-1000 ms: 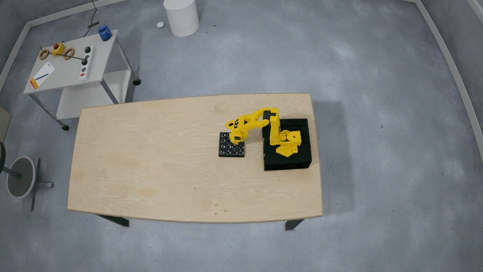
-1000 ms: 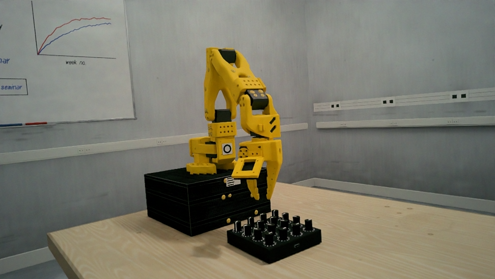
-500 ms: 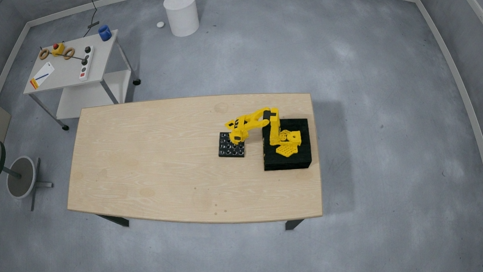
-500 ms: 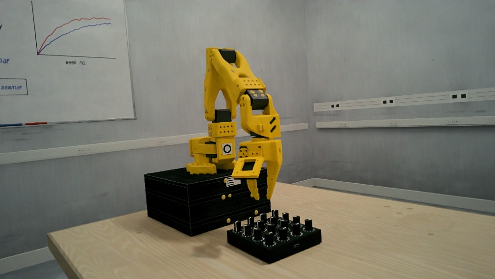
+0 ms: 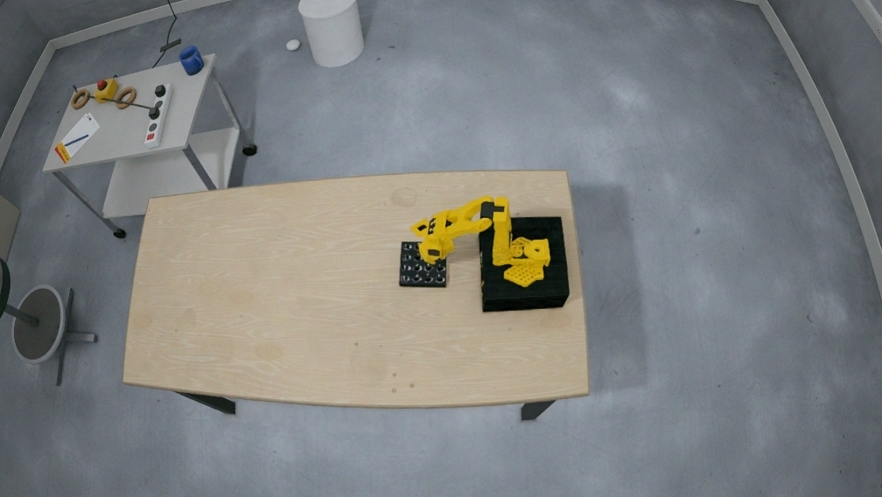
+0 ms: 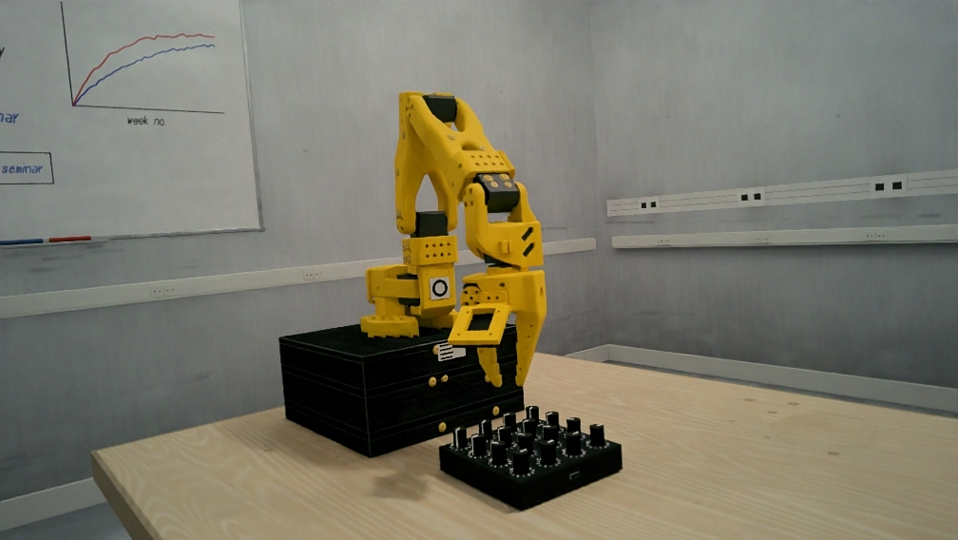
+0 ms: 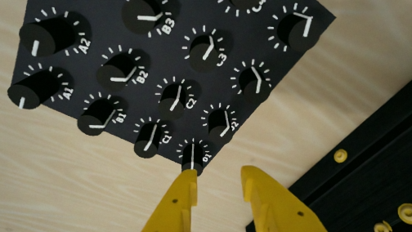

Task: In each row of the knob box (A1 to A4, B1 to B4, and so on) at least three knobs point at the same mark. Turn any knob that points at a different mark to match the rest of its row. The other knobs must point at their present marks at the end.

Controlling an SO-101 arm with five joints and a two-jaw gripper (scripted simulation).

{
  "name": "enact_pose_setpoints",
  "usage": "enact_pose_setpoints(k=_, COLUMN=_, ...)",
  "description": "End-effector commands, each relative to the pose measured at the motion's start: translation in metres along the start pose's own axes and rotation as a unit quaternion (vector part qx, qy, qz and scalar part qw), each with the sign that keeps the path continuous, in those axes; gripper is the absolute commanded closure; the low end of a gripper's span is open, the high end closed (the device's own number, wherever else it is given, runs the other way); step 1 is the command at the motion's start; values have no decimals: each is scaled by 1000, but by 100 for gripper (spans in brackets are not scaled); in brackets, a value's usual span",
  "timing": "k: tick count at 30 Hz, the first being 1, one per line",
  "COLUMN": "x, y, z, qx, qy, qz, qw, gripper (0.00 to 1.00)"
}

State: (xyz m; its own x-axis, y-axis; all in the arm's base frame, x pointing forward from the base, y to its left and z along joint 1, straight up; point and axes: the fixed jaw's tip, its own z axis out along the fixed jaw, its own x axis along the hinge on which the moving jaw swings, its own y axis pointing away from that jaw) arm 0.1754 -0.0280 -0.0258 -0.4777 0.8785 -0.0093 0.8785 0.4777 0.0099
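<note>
In the wrist view the gripper (image 7: 218, 180) hangs above the table (image 7: 61, 192) with its jaws nearly closed, a narrow gap between them and nothing held. Just beyond the tips, at 12 o'clock, knob D1 (image 7: 192, 153) sits at the near corner of the knob box (image 7: 163, 61), clear of both fingers. Farther out, toward 11 o'clock, stand C1 (image 7: 148, 140), B1 (image 7: 96, 118) and A1 (image 7: 33, 87). At 3 o'clock lies the black drawer base (image 7: 368, 163).
</note>
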Motion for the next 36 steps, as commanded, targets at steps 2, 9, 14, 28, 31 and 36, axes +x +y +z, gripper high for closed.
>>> enact_pose_setpoints(k=2, x=4, y=-2, z=1, qx=6, qy=5, qz=1, qw=1000, gripper=90)
enact_pose_setpoints(k=9, x=4, y=-2, z=1, qx=6, qy=5, qz=1, qw=1000, gripper=90)
enact_pose_setpoints(k=14, x=4, y=-2, z=2, qx=6, qy=5, qz=1, qw=1000, gripper=90)
enact_pose_setpoints(k=28, x=4, y=-2, z=11, qx=6, qy=5, qz=1, qw=1000, gripper=90)
enact_pose_setpoints(k=31, x=4, y=-2, z=13, qx=6, qy=5, qz=1, qw=1000, gripper=90)
enact_pose_setpoints(k=36, x=4, y=-3, z=16, qx=6, qy=5, qz=1, qw=1000, gripper=90)
